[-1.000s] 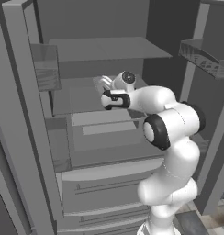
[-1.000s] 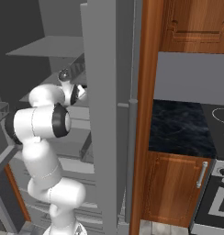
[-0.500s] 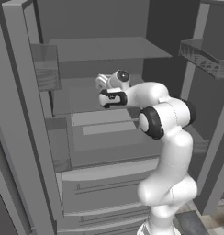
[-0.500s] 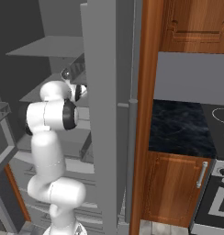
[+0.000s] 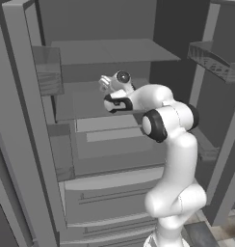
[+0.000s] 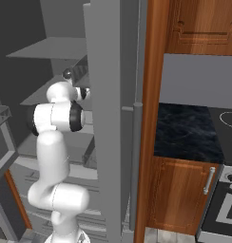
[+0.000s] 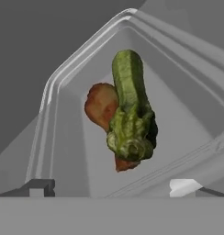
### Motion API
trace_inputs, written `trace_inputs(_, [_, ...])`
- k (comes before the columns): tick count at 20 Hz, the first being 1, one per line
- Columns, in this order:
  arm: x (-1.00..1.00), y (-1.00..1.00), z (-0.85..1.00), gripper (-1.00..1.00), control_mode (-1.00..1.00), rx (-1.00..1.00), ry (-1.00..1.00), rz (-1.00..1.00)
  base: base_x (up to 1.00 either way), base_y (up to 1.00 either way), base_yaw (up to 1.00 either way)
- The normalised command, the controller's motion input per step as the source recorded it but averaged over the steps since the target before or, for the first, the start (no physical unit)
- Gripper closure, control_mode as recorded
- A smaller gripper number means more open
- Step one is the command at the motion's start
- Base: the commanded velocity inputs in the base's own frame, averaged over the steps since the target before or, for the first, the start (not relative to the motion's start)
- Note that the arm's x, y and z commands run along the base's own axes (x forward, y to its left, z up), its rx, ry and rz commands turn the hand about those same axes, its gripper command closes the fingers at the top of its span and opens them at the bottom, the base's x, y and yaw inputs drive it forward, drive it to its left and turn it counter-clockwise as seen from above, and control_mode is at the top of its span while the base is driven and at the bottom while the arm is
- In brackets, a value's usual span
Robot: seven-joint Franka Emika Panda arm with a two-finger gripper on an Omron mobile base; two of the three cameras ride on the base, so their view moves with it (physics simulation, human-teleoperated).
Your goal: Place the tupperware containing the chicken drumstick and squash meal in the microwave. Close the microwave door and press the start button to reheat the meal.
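Observation:
The tupperware (image 7: 178, 117) lies close below the hand in the hand view, a pale grey tray with a flared rim, turned at an angle. Inside it the orange-brown chicken drumstick (image 7: 101, 108) lies under and beside the dark green squash (image 7: 130, 110). My gripper (image 7: 111, 187) is open, its fingertips (image 7: 38, 187) spread wide on either side of the tray's near edge. From the left base view the gripper (image 5: 106, 83) reaches over a middle fridge shelf (image 5: 90, 103). The microwave and its door are out of view.
The open fridge has an upper shelf (image 5: 110, 48), drawers (image 5: 110, 193) below and door bins (image 5: 218, 60) at the right. The fridge door edge (image 6: 115, 118) stands right of the arm. Beyond it are a wooden cabinet (image 6: 179, 194), a dark counter (image 6: 184, 133) and a cooktop (image 6: 227, 123).
The arm has stretched further into the fridge and its elbow has risen. The hand has moved left and deeper over the shelf.

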Motion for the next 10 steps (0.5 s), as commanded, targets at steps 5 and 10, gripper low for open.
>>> trace_inputs(5, [0.00,0.00,-0.26,1.00,-1.00,0.00,0.00,-0.20,0.00,0.00,0.00])
trace_inputs(10, [0.00,0.00,-0.28,1.00,-1.00,0.00,0.00,-0.23,0.00,0.00,0.00])
